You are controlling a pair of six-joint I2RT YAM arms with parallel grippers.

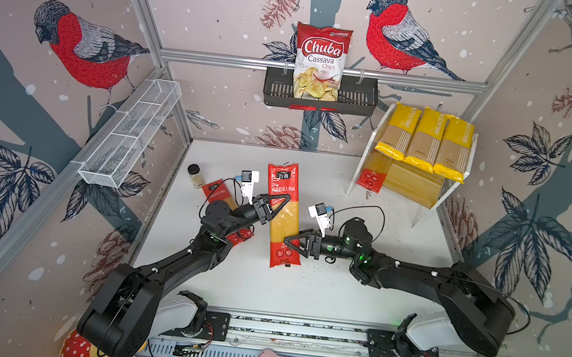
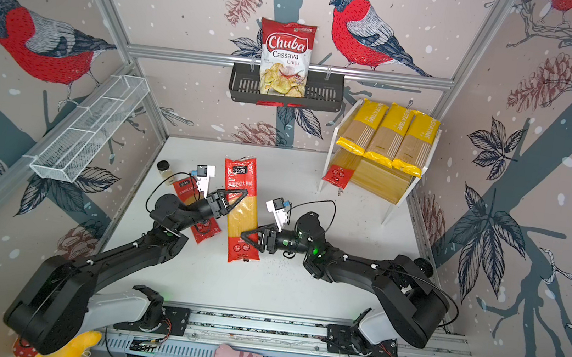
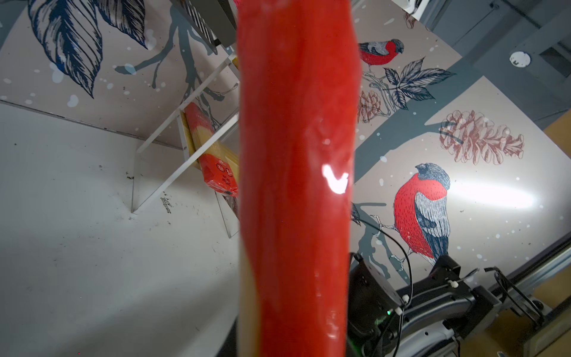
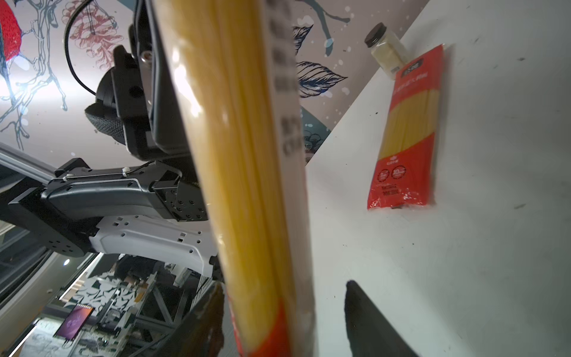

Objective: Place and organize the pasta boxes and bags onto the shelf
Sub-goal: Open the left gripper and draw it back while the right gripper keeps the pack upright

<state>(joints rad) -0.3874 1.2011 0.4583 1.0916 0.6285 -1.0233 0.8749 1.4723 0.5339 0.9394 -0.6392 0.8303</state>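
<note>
Above the scuffed white counter [image 1: 319, 291], ringed by bullfinch wallpaper [image 1: 89, 47], the left hand [image 1: 283, 203] is clenching a red-ended spaghetti packet [image 1: 284, 223] near its top, while the right hand [image 1: 288, 242] is standing released around its lower part. Three yellow PASTATIME packets [image 1: 426, 141] are lying on the shelf [image 1: 413, 184]'s upper tier, with a second red-ended packet [image 1: 373, 177] below.

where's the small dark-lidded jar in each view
Both top views: jar at the table's left edge, beyond the left arm.
Left wrist: not in it.
Right wrist: at the table's edge.
Shared landmark: the flat red packet beside it.
</note>
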